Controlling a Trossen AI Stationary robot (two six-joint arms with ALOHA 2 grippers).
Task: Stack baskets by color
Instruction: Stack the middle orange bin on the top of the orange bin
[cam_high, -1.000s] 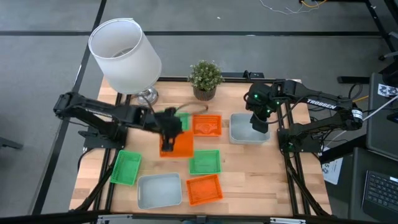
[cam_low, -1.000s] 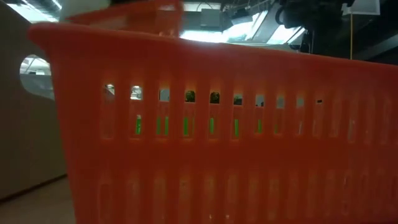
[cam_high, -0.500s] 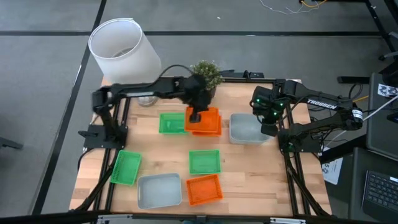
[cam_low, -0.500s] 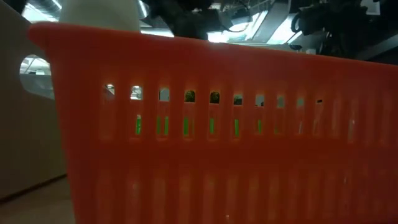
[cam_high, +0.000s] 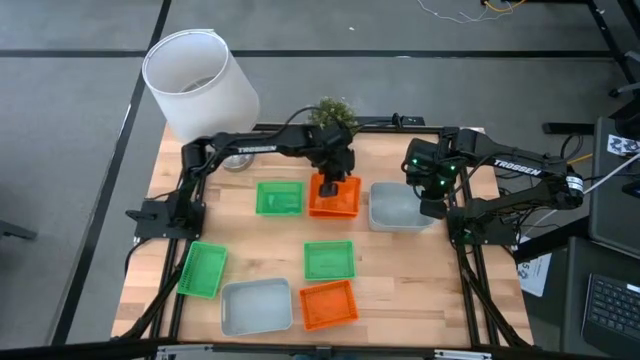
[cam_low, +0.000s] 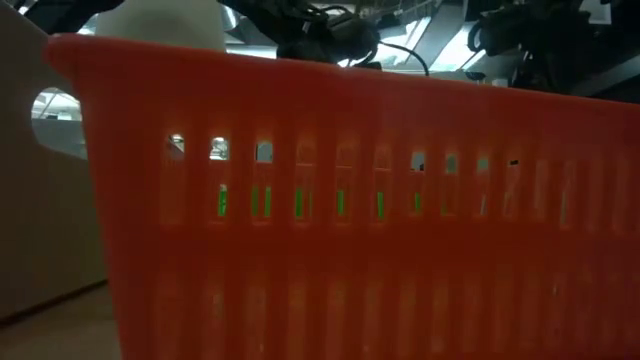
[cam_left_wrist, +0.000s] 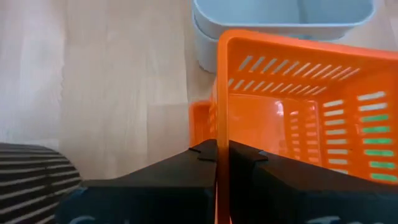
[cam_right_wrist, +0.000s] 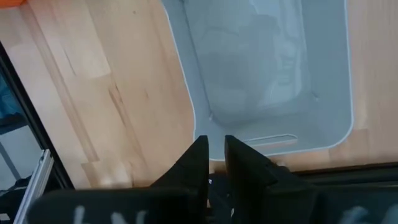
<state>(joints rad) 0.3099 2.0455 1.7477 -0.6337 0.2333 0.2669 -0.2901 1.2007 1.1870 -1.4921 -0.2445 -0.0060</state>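
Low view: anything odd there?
Yes. An orange basket sits right against the low camera and fills nearly the whole picture, hiding the table behind it. In the high view it is the one at the table's front edge. Otherwise nothing looks spilled or damaged.

On the worktop (cam_high: 400, 290) three green baskets show: far (cam_high: 279, 198), middle (cam_high: 329, 260), near left (cam_high: 203, 270). Two orange spots: far (cam_high: 340, 200), near (cam_high: 328, 304). Two pale grey: right (cam_high: 395, 210), near (cam_high: 256, 306). One plant (cam_high: 330, 113), one lampshade (cam_high: 200, 88).
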